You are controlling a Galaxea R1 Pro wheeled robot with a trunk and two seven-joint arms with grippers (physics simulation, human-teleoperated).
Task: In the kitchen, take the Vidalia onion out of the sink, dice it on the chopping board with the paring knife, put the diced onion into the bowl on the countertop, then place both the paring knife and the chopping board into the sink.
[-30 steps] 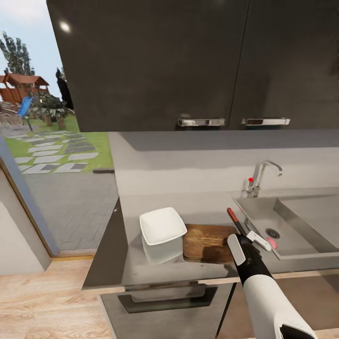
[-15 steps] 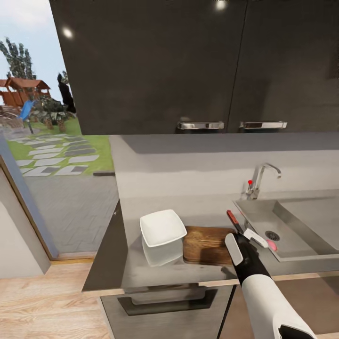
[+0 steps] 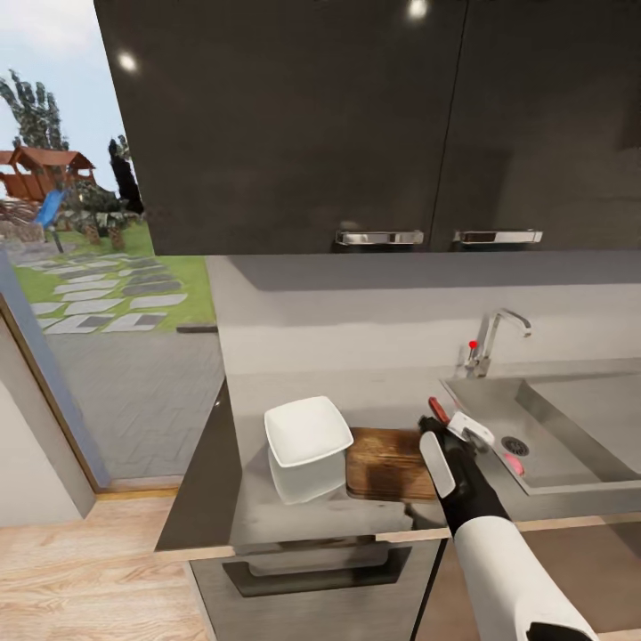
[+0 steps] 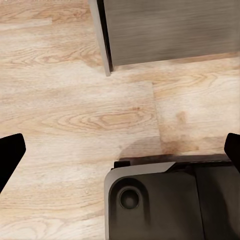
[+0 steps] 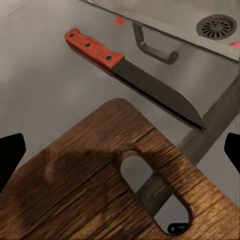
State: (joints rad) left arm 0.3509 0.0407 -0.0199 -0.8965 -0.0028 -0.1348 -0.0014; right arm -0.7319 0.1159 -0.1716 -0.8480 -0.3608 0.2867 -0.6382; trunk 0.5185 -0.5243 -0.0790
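Lying at the near edge of the sink (image 3: 570, 418), beside the round drain, the Vidalia onion (image 3: 514, 463) showed as a small pink shape just beyond the right gripper (image 3: 456, 425). That gripper hovered over the sink-side end of the chopping board (image 5: 115, 185), its dark fingertips (image 5: 10, 150) spread wide at the edges of its wrist view, holding nothing. Between board and basin the paring knife (image 5: 132, 75) lay flat on the countertop (image 3: 258, 392), red-brown riveted handle pointing away from the robot, dark blade tapering toward the board's oblong handle slot. My guess is the right arm, clearly the nearer one, would reach onward for the knife's handle. The white square bowl (image 3: 307, 427) touched the board's other end. The left gripper (image 4: 120, 150) hung over wood-grain floor (image 4: 75, 100), also spread apart.
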